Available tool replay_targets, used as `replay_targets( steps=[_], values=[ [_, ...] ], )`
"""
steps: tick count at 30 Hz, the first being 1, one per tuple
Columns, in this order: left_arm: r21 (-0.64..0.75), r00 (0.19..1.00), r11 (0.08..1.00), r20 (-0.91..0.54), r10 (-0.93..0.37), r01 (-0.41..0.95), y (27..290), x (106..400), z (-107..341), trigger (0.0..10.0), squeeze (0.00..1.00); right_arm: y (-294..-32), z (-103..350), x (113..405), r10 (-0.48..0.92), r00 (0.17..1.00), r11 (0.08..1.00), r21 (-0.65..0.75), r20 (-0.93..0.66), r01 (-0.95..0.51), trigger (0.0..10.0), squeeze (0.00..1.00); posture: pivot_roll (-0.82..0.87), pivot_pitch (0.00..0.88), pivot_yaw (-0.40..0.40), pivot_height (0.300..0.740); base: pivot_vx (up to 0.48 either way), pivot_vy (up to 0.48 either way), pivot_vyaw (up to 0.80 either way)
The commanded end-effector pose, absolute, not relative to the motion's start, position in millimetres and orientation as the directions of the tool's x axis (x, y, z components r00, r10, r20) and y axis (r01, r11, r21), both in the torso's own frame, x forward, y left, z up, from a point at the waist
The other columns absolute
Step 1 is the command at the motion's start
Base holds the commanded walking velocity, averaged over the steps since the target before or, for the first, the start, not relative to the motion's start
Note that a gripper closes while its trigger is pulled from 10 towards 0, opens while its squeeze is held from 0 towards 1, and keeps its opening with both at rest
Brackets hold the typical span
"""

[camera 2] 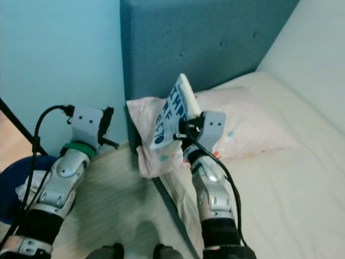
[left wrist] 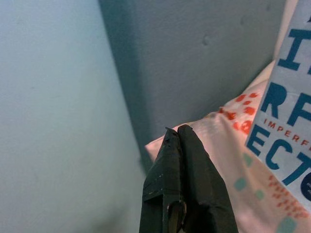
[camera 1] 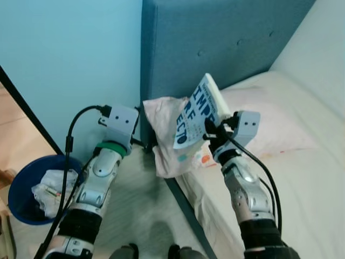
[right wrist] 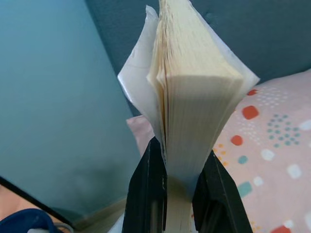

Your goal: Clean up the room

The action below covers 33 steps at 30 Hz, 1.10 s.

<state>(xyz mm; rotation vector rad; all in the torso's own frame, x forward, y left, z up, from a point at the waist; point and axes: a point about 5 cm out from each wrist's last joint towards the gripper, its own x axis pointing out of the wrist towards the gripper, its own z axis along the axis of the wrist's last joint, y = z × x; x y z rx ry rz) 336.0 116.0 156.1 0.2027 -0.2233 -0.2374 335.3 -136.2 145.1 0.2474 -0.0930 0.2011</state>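
Observation:
My right gripper (camera 1: 209, 129) is shut on a paperback book (camera 1: 198, 110) with a white cover and large blue letters, held up tilted over the corner of the bed. In the right wrist view its cream page edges (right wrist: 194, 102) fan out above the two black fingers (right wrist: 146, 194). A pink pillow (camera 1: 259, 116) with coloured dots lies at the head of the bed, and its corner hangs over the bed's edge behind the book. My left gripper (left wrist: 177, 133) is shut and empty, raised beside the blue headboard (camera 1: 215, 43) near that pillow corner.
A blue bin (camera 1: 24, 186) with crumpled paper inside stands on the floor at the lower left. A light blue wall (camera 1: 64, 59) meets the headboard. The cream mattress (camera 1: 307, 189) stretches to the right. Pale wooden floor (camera 1: 143, 216) lies between bin and bed.

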Motion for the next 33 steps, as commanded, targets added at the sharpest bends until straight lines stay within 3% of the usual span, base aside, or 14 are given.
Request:
replay_targets(
  steps=[1,10,33],
  values=[
    [0.216,0.945,0.948,0.182,-0.273,0.233,110.6,332.2,152.3,10.0,0.00,-141.9,147.7,334.7,0.165,0.977,0.951,0.239,0.137,-0.194,10.0,0.00,-0.03,0.063,-0.011,0.740,0.000,0.000,0.00],
    [0.214,0.947,0.948,0.171,-0.272,0.234,112.4,332.4,150.9,10.0,0.00,-139.8,147.5,335.1,0.166,0.976,0.950,0.244,0.138,-0.196,10.0,0.00,-0.02,0.063,-0.006,0.740,0.000,0.000,0.00],
    [0.221,0.952,0.948,0.155,-0.264,0.227,113.9,332.9,149.4,10.0,0.00,-137.5,148.0,335.7,0.167,0.976,0.949,0.247,0.138,-0.197,10.0,0.00,-0.02,0.071,0.000,0.740,0.000,0.000,-0.70]
  ],
)
